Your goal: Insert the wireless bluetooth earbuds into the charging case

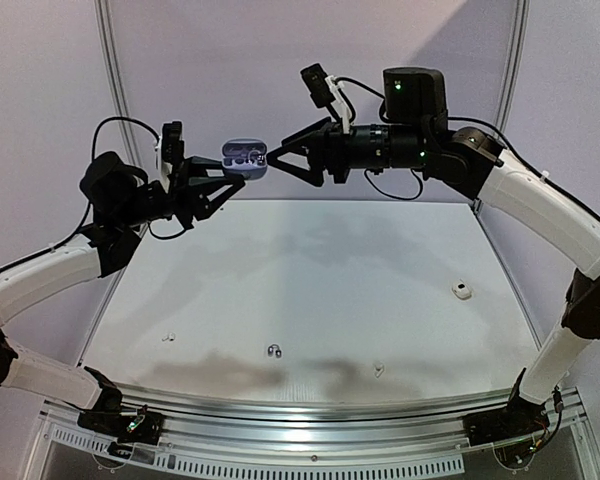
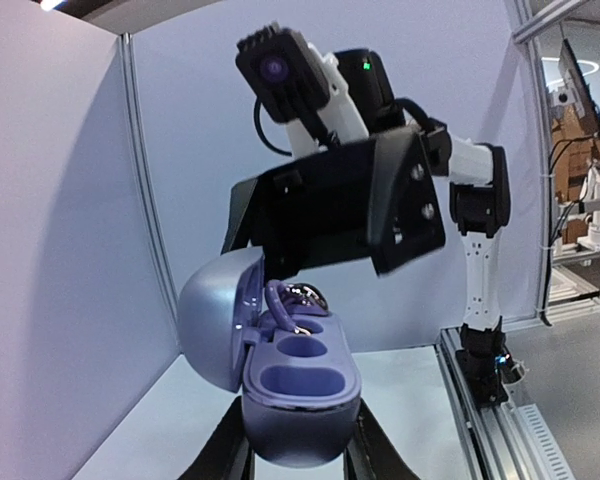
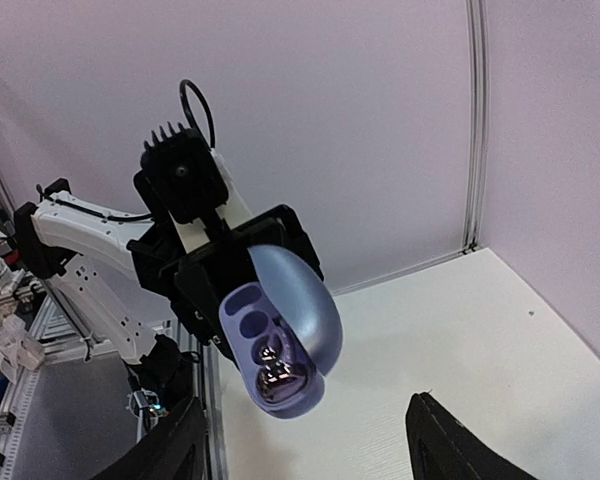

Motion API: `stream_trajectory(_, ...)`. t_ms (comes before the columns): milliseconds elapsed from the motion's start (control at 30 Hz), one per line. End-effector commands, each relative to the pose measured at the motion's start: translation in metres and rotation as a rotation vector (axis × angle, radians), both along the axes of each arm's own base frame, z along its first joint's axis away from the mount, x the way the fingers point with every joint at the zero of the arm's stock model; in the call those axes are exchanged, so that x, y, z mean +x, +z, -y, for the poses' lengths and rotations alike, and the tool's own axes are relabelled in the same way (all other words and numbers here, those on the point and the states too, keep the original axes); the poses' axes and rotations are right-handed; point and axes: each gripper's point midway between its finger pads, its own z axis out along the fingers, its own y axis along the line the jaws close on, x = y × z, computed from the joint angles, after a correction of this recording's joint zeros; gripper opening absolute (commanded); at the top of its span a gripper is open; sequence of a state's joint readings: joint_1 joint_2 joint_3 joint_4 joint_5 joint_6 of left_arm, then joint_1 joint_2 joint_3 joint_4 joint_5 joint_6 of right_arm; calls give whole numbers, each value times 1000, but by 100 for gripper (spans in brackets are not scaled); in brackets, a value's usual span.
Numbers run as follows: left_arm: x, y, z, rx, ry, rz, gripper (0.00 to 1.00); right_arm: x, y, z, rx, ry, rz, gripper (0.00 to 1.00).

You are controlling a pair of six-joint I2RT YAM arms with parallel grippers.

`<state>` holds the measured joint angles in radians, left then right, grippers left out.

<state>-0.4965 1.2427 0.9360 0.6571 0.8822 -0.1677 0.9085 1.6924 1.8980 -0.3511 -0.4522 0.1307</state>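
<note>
The left jaws grip the base of a lavender-blue plastic charging case (image 2: pixel 300 405), held in the air above the 12 o'clock edge of the white desk (image 1: pixel 310 280), lid swung open. The right jaws stand wide, just beside it. One dark grey, glinting earbud (image 2: pixel 302 297) sits in the case's far hollow. On the desk, a dark speck (image 1: pixel 274 350) at 6 o'clock and a white lump (image 1: pixel 462 290) at 3 o'clock are too small to identify.

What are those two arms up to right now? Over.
Left fingers shut on open charging case, held aloft. Right fingers open, beside it. One dark earbud in case, one slot empty. Nothing in the way.
</note>
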Motion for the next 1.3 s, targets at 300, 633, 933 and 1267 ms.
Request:
stream_trajectory(300, -22, 30, -8, -92, -107, -58, 0, -20, 16, -15, 79, 163, 71, 78)
stream_trajectory(633, -26, 34, -5, -98, -130, -48, 0, -19, 16, -27, 89, 170, 123, 66)
stream_trajectory(933, -25, 37, -4, -106, -129, -33, 0, -19, 3, -38, 53, 205, 113, 56)
stream_trajectory(1267, -23, 36, -3, -105, -129, -41, 0, -22, 2, -41, 56, 229, 111, 31)
